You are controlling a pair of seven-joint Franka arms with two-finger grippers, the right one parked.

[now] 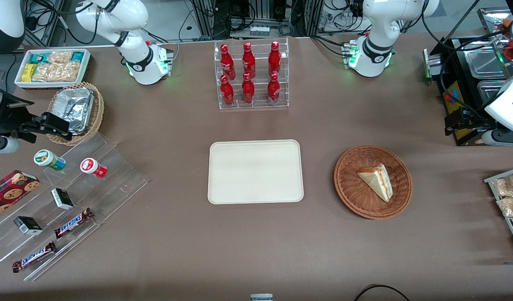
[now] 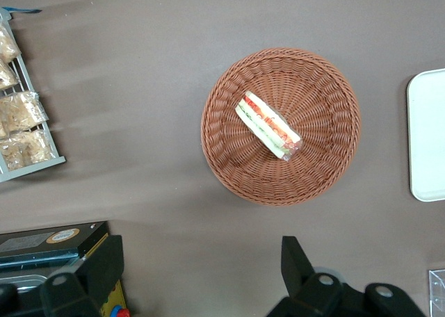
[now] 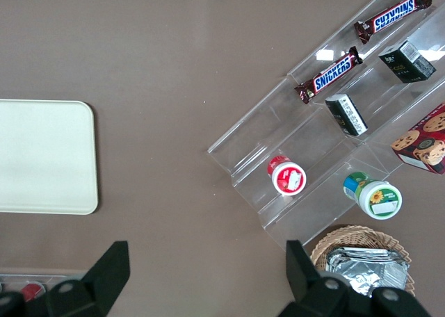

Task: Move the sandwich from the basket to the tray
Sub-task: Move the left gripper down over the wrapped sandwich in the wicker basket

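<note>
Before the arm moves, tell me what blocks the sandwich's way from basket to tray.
Nothing visible. The sandwich lies alone in the basket; only bare table separates it from the tray. The open gripper hangs above, apart from the basket.

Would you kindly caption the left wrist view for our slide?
Open gripper hovering above the table, sandwich lying in the wicker basket, tray beside it.

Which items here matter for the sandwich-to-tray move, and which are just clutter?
In play:
sandwich, lying in the basket
basket, toward the working arm's end of the table
tray, bare
left gripper, open, above the table beside the basket

Clutter:
cola bottles in an acrylic rack
Snickers bars
foil trays in a tan basket
cookie box
</note>
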